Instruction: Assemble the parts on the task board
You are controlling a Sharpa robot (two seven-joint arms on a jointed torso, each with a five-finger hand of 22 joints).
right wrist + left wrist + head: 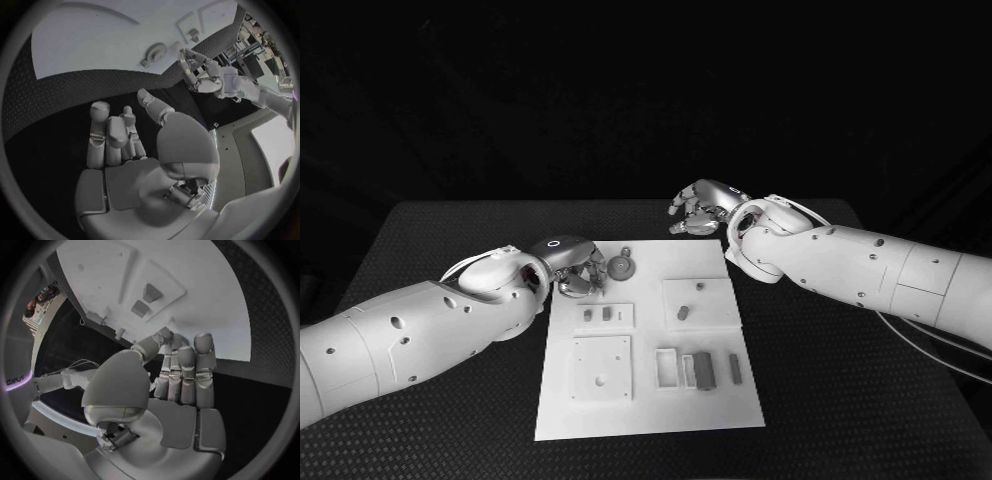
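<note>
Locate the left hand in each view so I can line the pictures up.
Head view: the left hand is at the far left corner of the task board, beside the round part.
Left wrist view: it fills the circle's middle, fingers pointing toward the board.
Right wrist view: it is beyond the right hand, next to the round part, at.
Shared landmark: the white task board.

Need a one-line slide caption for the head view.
Both hands, left hand and right hand, hover, only the right one empty, at the far end of the white task board, grey parts lying unassembled on it.
</note>
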